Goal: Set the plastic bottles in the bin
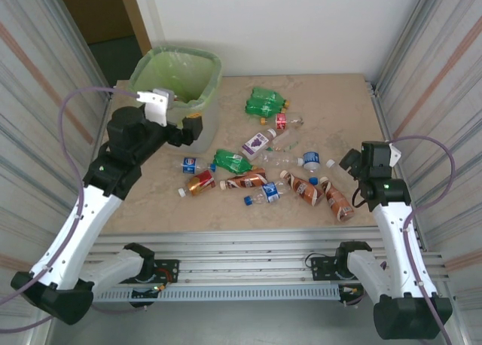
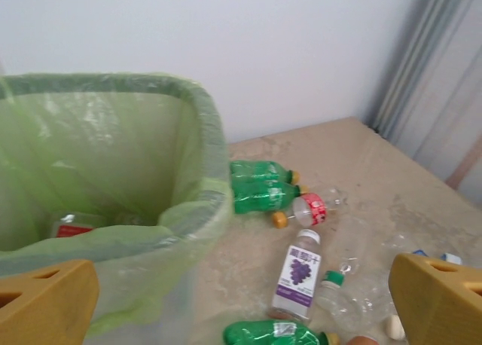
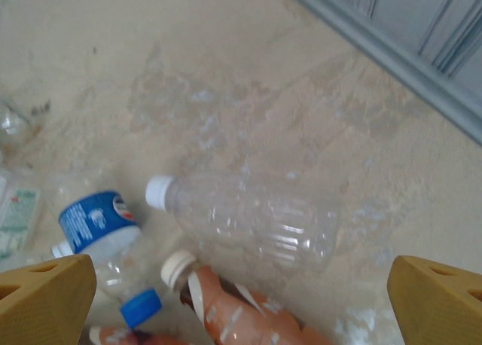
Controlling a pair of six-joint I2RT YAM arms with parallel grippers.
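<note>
Left hand (image 1: 188,130): jaws spread wide, holding nothing, right at the bin's near wall.
Bin (image 1: 175,55): ahead and left of that hand; one red-labelled bottle (image 2: 71,226) lies inside.
Right hand (image 1: 348,163): jaws wide apart, empty, above the counter (image 1: 331,104).
Bottles (image 1: 260,178): strewn on the counter between the hands; a clear one (image 3: 256,221) lies just ahead of the right hand.

We see a pale, marbled surface (image 1: 339,111) carrying the bin (image 1: 213,96) at its far left corner. Right of the bin, two green bottles (image 1: 265,102) lie side by side, with a red-labelled bottle (image 1: 285,121) just beside them and a purple-labelled bottle (image 1: 257,142) nearer us. Toward the near edge, brown-labelled bottles (image 1: 307,188) and blue-labelled bottles (image 1: 267,193) lie scattered in a loose row. A clear unlabelled bottle (image 3: 256,221) lies among them.
</note>
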